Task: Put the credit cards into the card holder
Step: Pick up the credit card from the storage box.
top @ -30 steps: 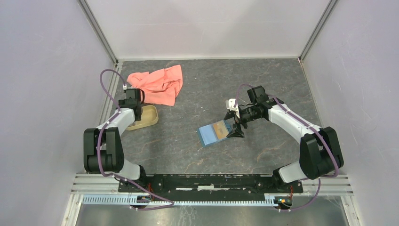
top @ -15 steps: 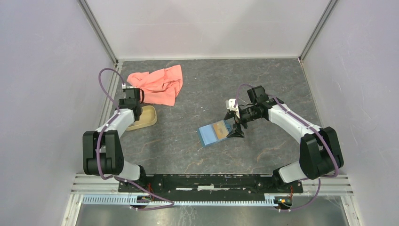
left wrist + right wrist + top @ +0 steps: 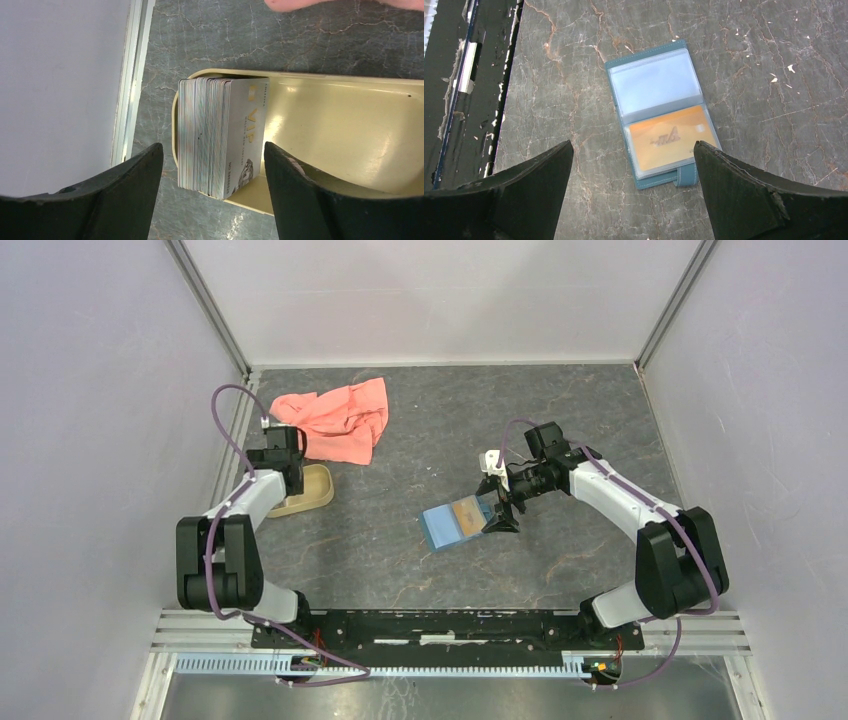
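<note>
The card holder (image 3: 654, 85) is lying open and flat near the middle of the surface (image 3: 380, 560). One orange card (image 3: 669, 137) is already tucked in its lower clear sleeve, and the upper sleeve looks empty. The rest of the credit cards (image 3: 220, 135) are a fat stack standing on edge at one end of the tan dish (image 3: 350, 125) over on the left, near the pink cloth (image 3: 340, 420). The left end effector (image 3: 212, 150) is spread wide, straddling that stack but not pinching anything as far as I can see. The right end effector (image 3: 633, 145) is fully spread too, hovering over the holder with nothing in it. I'd call it early days: one card in, plenty to go.
</note>
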`<state>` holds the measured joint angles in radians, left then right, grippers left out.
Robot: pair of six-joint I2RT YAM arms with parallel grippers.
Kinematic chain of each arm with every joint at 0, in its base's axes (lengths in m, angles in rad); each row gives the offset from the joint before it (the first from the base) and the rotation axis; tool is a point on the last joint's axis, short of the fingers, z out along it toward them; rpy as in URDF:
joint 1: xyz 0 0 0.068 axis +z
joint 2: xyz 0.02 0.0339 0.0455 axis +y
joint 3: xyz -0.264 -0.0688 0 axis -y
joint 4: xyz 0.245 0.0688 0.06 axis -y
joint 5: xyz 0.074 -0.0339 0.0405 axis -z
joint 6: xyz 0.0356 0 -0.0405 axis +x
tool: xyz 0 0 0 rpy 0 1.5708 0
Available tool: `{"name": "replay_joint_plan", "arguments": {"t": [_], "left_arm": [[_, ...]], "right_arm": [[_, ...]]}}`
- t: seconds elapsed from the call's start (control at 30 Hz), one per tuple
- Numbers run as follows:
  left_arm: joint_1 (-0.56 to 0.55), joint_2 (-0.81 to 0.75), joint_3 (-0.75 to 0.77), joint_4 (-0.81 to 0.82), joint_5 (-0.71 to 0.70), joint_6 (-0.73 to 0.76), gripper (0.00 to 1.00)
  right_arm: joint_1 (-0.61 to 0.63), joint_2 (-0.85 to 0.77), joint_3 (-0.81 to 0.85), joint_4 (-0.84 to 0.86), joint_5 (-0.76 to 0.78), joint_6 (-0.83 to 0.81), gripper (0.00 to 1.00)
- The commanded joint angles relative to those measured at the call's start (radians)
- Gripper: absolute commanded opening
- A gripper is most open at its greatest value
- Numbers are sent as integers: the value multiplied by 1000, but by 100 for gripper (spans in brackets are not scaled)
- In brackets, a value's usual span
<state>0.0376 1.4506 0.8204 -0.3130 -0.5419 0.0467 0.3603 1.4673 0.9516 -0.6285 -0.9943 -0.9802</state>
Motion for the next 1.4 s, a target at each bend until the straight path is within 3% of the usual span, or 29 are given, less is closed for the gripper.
{"name": "replay_joint_plan", "arguments": {"t": [0.0, 0.23, 0.37, 0.47, 1.0, 1.37], "left_arm": [[4, 39, 36, -5, -41, 35, 80], [7, 95, 37, -11, -102, 20, 79], [8, 75, 25, 0, -114, 16, 66], [7, 63, 25, 0, -124, 12, 63], [7, -2, 28, 2, -111, 10, 60], [5, -12, 35, -7, -86, 12, 42]], "right_arm": [[4, 4, 40, -23, -35, -37, 98], [5, -4, 42, -30, -42, -44, 98], [5, -6, 44, -33, -43, -45, 98], [4, -5, 44, -33, -43, -47, 98], [4, 1, 44, -34, -36, -47, 98], [4, 1, 44, -36, -40, -47, 98]]}}
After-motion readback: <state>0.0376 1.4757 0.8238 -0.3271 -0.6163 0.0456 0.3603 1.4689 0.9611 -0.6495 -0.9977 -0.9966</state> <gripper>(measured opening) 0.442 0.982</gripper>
